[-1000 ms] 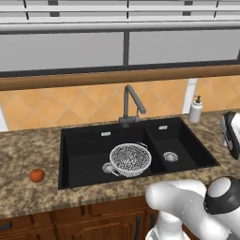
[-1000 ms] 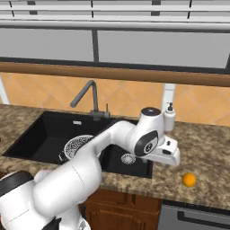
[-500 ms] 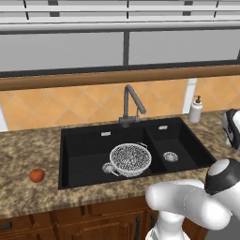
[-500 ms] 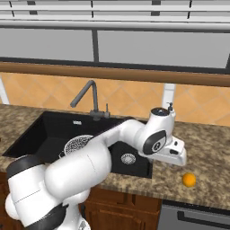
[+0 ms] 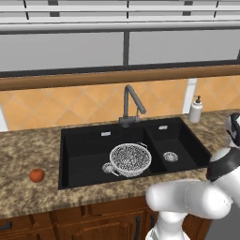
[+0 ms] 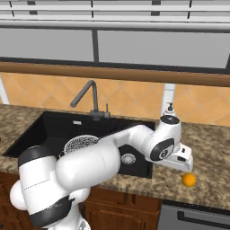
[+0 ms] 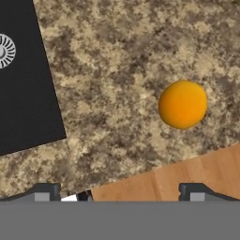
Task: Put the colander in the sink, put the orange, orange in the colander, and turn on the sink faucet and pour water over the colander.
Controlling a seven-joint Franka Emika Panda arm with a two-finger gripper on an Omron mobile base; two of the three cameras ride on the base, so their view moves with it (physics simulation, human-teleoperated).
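Left base view: the colander (image 5: 130, 160) sits in the sink's (image 5: 84, 154) large basin; a reddish orange (image 5: 37, 175) lies near the surface's (image 5: 28, 150) left front edge.

Right base view: the pincer (image 6: 183, 160) hangs over the surface's right part, just beside a yellower orange (image 6: 189, 179).

Hand view: the pincer's tips spread wide, holding nothing; the fruit lies off-centre by the front edge, so a misaligned close could nudge it off.

Speckled granite counter (image 5: 28, 150), orange tiled backsplash (image 5: 70, 110), wide window (image 5: 65, 49), wooden cabinets (image 5: 93, 220) below.
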